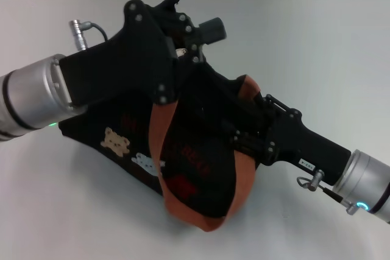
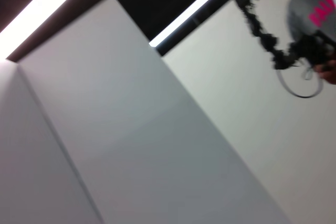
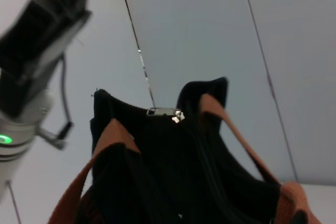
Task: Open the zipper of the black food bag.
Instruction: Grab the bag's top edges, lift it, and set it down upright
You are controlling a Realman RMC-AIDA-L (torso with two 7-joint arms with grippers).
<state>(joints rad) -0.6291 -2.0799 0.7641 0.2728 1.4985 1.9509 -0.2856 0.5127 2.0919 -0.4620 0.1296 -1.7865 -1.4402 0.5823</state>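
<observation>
The black food bag (image 1: 204,120) lies tilted on the white table, with brown-orange handles (image 1: 162,127), red lettering and small bear patches (image 1: 116,141) facing me. My left gripper (image 1: 194,36) hangs over the bag's far end. At the near end of the top edge, beside a handle, my right gripper (image 1: 247,132) presses into the fabric. In the right wrist view the zipper's silver pull tab (image 3: 165,113) sits on the top edge of the bag (image 3: 157,156), between the two handles. The arms cover the zipper in the head view.
The white table (image 1: 317,47) stretches around the bag on all sides. A pale panelled wall rises behind it (image 3: 199,30). My left arm (image 3: 37,51) shows in the right wrist view, up beside the bag's far corner.
</observation>
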